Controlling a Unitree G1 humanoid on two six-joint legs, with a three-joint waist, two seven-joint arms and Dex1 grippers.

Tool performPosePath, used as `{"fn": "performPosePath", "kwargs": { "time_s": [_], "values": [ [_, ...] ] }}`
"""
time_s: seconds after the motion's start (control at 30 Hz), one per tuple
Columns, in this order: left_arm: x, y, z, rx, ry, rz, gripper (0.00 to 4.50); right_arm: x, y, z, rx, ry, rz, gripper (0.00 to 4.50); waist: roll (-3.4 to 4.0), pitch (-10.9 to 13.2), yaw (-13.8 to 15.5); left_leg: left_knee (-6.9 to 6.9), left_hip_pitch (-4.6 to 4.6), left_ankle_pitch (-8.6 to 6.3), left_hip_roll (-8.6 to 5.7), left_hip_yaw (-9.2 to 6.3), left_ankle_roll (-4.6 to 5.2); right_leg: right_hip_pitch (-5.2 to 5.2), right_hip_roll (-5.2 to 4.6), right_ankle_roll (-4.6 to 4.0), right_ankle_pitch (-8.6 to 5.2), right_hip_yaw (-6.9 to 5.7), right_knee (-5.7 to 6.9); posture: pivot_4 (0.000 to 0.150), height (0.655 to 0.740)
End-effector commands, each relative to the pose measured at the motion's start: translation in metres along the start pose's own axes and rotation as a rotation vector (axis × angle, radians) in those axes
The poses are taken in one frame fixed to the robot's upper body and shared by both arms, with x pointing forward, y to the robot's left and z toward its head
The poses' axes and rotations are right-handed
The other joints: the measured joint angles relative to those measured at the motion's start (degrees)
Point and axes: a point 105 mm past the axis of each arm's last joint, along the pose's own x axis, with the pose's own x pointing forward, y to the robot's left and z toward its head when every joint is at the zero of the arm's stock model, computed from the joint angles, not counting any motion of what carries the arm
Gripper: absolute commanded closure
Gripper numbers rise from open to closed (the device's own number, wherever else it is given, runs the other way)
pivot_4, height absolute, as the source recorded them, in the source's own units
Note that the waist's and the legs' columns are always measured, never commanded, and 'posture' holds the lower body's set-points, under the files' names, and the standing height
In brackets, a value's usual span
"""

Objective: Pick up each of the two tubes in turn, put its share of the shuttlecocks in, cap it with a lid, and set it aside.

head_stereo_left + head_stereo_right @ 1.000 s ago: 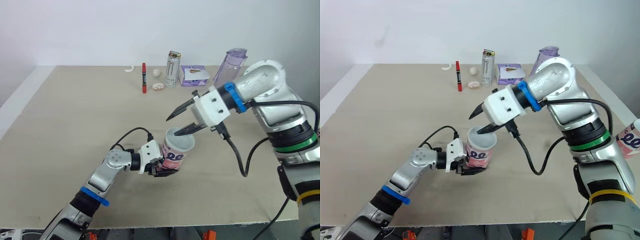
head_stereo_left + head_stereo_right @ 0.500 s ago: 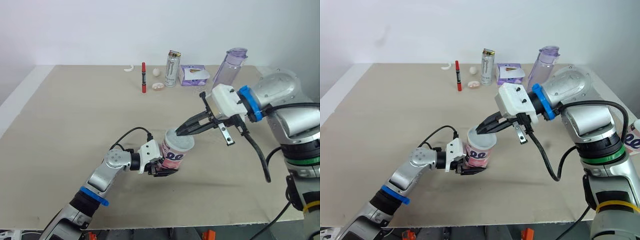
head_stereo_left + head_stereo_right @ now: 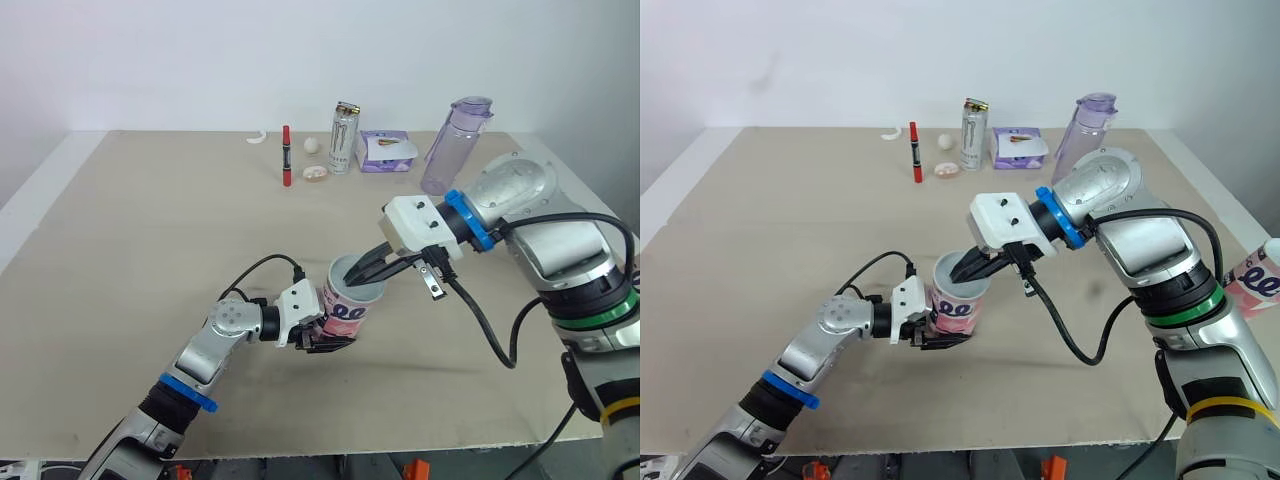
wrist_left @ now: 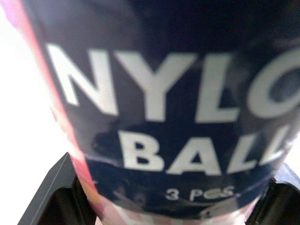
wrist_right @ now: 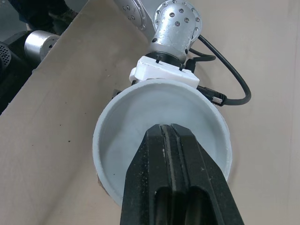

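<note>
The right tool (image 3: pixel 358 282), its two black fingers pressed together with nothing seen between them, presses on the white lid of the short pink-and-dark printed cardboard tube (image 3: pixel 347 312). The left tool (image 3: pixel 323 335) clamps that tube's lower body, mid-way across the beige desk (image 3: pixel 150 230). The tube stands capped, its contents hidden by the lid. A pink-and-white thing (image 3: pixel 1258 282) at the right edge may be the second tube. Setting this tube aside looks left to do.

Glossy printed tube (image 3: pixel 350 310) with smooth matt white lid, matt beige table (image 3: pixel 150 230), shiny metal can (image 3: pixel 345 138)
</note>
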Motion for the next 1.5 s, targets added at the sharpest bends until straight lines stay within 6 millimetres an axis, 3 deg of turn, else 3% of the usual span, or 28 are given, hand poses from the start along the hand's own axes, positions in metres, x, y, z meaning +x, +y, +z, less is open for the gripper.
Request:
{"fn": "performPosePath", "kwargs": {
  "time_s": [0.03,0.1,0.23,0.37,0.47,0.6,0.7,0.87,0.9,0.93,1.0,1.03,1.23,1.3,1.5],
  "values": [
    [-0.015,0.012,-0.042,-0.08,0.167,0.101,1.15,0.015,0.008,-0.015,0.05,0.045,0.091,4.43,0.01,0.0,0.0,0.0,0.02,-0.01,0.04,-0.01,-0.01,0.0,-0.1,0.0,0.0,-0.15,-0.06,0.15,0.74],
    [-0.016,0.014,-0.039,-0.072,0.153,0.114,1.15,0.002,-0.002,-0.006,0.071,-0.007,0.028,4.43,0.06,-0.1,0.0,-0.01,0.02,-0.01,0.09,-0.03,-0.01,0.01,-0.21,-0.02,0.01,-0.38,-0.2,0.15,0.74],
    [-0.019,0.019,-0.03,-0.053,0.113,0.13,1.15,-0.042,-0.02,0.009,0.116,-0.122,-0.135,4.43,0.1,-0.1,0.0,-0.06,0.02,-0.01,0.5,0.0,-0.02,0.05,-0.63,-0.2,0.12,-1.23,-0.71,0.15,0.74],
    [-0.021,0.021,-0.021,-0.031,0.069,0.131,1.15,-0.084,-0.018,0.016,0.196,-0.256,-0.291,4.43,0.2,0.2,0.1,-0.06,-0.17,0.0,0.8,0.23,-0.01,-0.05,-0.73,-0.72,0.45,-1.62,-1.08,0.15,0.74],
    [-0.021,0.018,-0.015,-0.021,0.041,0.115,1.15,-0.094,-0.007,0.009,0.265,-0.349,-0.394,4.43,0.21,0.3,0.3,-0.06,-0.33,0.01,0.79,0.32,0.01,-0.05,-0.73,-0.77,0.55,-1.65,-1.07,0.15,0.74],
    [-0.022,0.013,-0.006,-0.022,-0.009,0.08,1.15,-0.078,0.021,-0.023,0.348,-0.318,-0.462,4.43,-0.12,0.1,0.4,-0.15,-0.42,-0.03,0.92,0.29,-0.06,-0.07,-0.53,-0.52,0.95,-1.98,-1.07,0.15,0.74],
    [-0.024,0.01,0.001,-0.021,-0.049,0.053,0.08,-0.066,0.035,-0.043,0.406,-0.328,-0.567,4.5,0.75,0.3,0.3,-0.28,-1.11,-0.11,0.86,0.36,-0.16,-0.78,-0.41,0.07,1.3,-1.74,-0.97,0.15,0.74],
    [-0.029,0.008,0.01,-0.014,-0.081,0.018,0.08,-0.048,0.056,-0.071,0.47,-0.303,-0.618,4.5,0.87,0.4,0.9,-0.42,-1.32,-0.16,0.88,-0.13,-0.02,-0.98,-0.02,0.33,0.96,-1.78,-0.61,0.15,0.74],
    [-0.03,0.008,0.012,-0.01,-0.087,0.013,0.0,-0.043,0.06,-0.074,0.483,-0.304,-0.606,4.0,0.98,0.5,0.9,-0.42,-1.33,-0.16,0.88,-0.12,-0.02,-0.98,-0.02,0.34,0.96,-1.77,-0.6,0.15,0.74],
    [-0.032,0.008,0.014,-0.007,-0.091,0.008,0.0,-0.04,0.063,-0.076,0.491,-0.306,-0.599,3.79,1.03,0.6,0.9,-0.41,-1.35,-0.16,0.85,-0.11,-0.02,-0.98,-0.03,0.35,0.95,-1.74,-0.61,0.15,0.74],
    [-0.038,0.007,0.018,0.0,-0.101,-0.002,0.0,-0.031,0.071,-0.078,0.521,-0.321,-0.56,2.75,0.97,0.6,0.9,-0.36,-1.35,-0.16,0.85,-0.11,-0.02,-0.94,-0.02,0.37,0.95,-1.72,-0.61,0.15,0.74],
    [-0.039,0.006,0.019,0.002,-0.103,-0.005,0.0,-0.028,0.074,-0.079,0.526,-0.324,-0.548,2.63,0.97,0.6,0.9,-0.34,-1.35,-0.16,0.85,-0.13,-0.02,-0.94,-0.01,0.36,0.95,-1.72,-0.61,0.15,0.74],
    [-0.067,0.008,0.03,0.01,-0.112,0.011,0.0,0.01,0.082,-0.085,0.518,-0.342,-0.473,0.46,0.96,0.7,0.9,-0.28,-1.35,-0.16,0.85,-0.17,-0.03,-0.9,0.02,0.33,0.98,-1.71,-0.59,0.15,0.74],
    [-0.072,0.008,0.033,0.006,-0.117,0.023,0.0,0.016,0.08,-0.086,0.517,-0.353,-0.476,0.12,0.86,0.7,0.8,-0.25,-1.34,-0.16,0.88,-0.2,-0.03,-0.87,0.07,0.33,0.98,-1.71,-0.58,0.15,0.74],
    [-0.091,0.004,0.041,0.01,-0.134,0.069,0.0,0.041,0.068,-0.079,0.492,-0.404,-0.489,0.12,0.89,0.8,1.0,-0.12,-1.34,-0.15,0.94,-0.27,-0.04,-0.85,0.19,0.28,0.99,-1.69,-0.5,0.15,0.74]
  ]
}}
